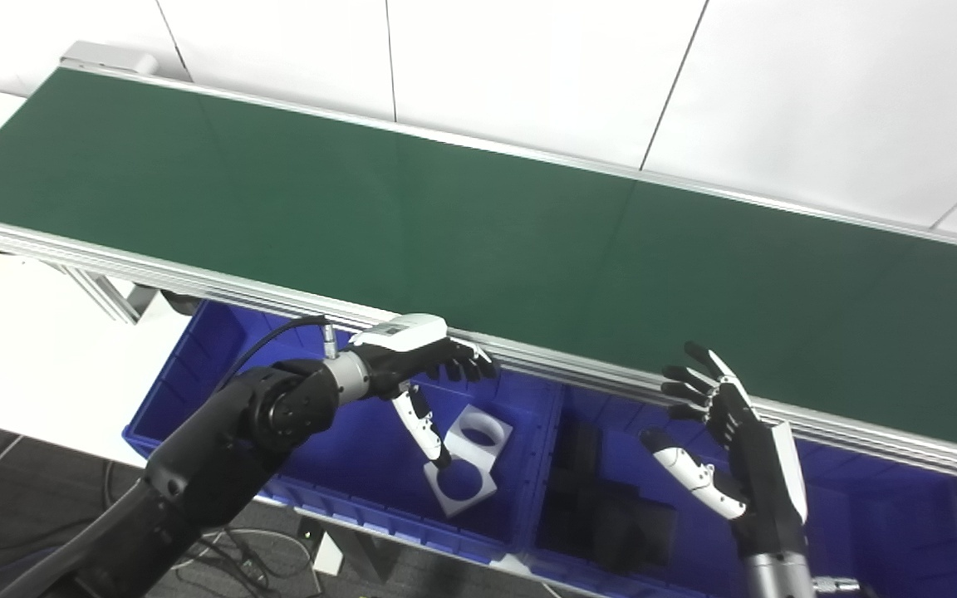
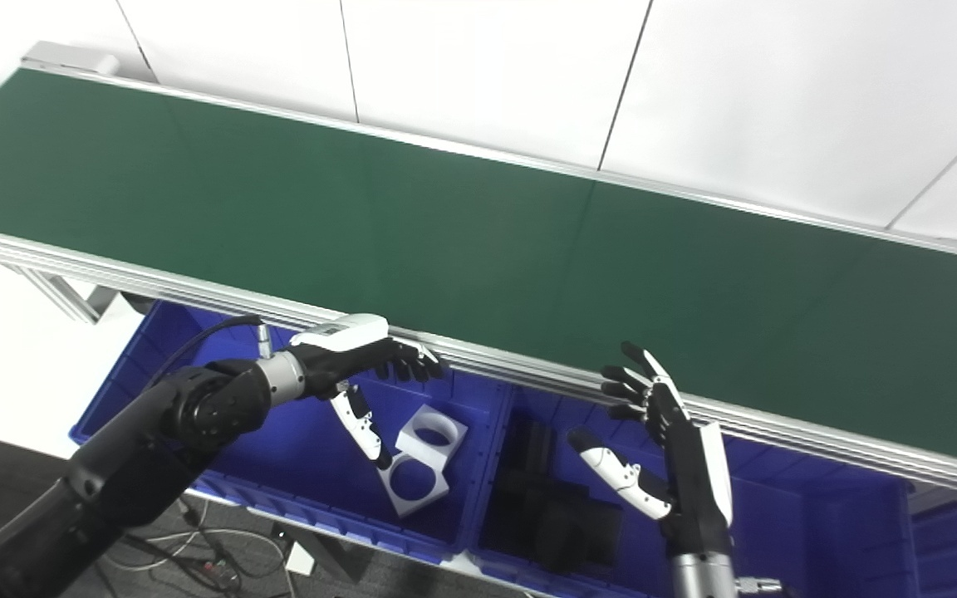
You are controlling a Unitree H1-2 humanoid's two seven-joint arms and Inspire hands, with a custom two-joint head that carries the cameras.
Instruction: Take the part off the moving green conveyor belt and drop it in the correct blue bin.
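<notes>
White parts (image 1: pixel 468 459), two flat pieces with round holes, lie in the left blue bin (image 1: pixel 196 365) below the near rail of the green conveyor belt (image 1: pixel 478 241); one leans on the other. We see nothing riding on the belt surface itself. Our left hand (image 1: pixel 412 365) hangs over that left bin, just beside the belt's aluminium rail, fingers loosely curled and grasping nothing, with its thumb pointing down so the tip sits right at the white parts; we cannot tell whether it touches them. Our right hand (image 1: pixel 723 440) is raised over the middle blue bin (image 1: pixel 861 515), palm turned toward the left, fingers spread and released, holding nothing. Dark parts (image 1: pixel 603 507) rest in that middle bin. Cables (image 1: pixel 238 565) trail on the floor under the bins.
</notes>
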